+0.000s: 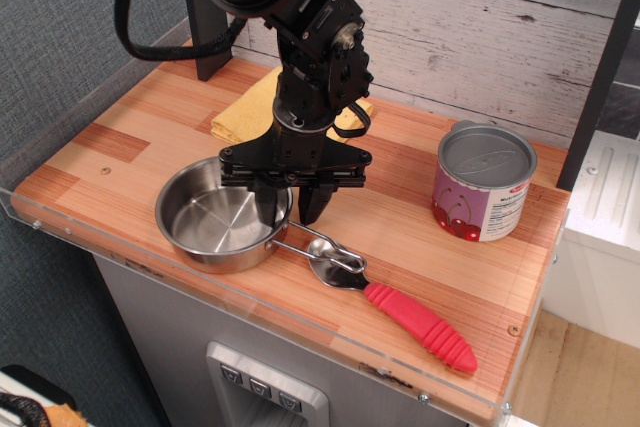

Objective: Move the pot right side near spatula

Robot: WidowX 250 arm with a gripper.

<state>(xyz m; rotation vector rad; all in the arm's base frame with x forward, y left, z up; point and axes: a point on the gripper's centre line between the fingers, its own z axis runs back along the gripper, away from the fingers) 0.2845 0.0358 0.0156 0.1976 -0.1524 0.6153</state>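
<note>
— Where is the pot?

— On the wooden table, near the front left edge. Its wire handle reaches right and lies over the metal head of the spatula, so the two are touching.

— And the spatula?

— Flat on the table just right of the pot, red handle pointing toward the front right corner.

— What is the gripper doing?

— It hangs over the pot's right rim. One finger is inside the pot, the other outside, with a clear gap between them; it looks released, straddling the rim rather than squeezing it.

— Anything else there?

— A purple can with cherries stands well apart at the right, and a yellow cloth lies behind the arm.
</note>
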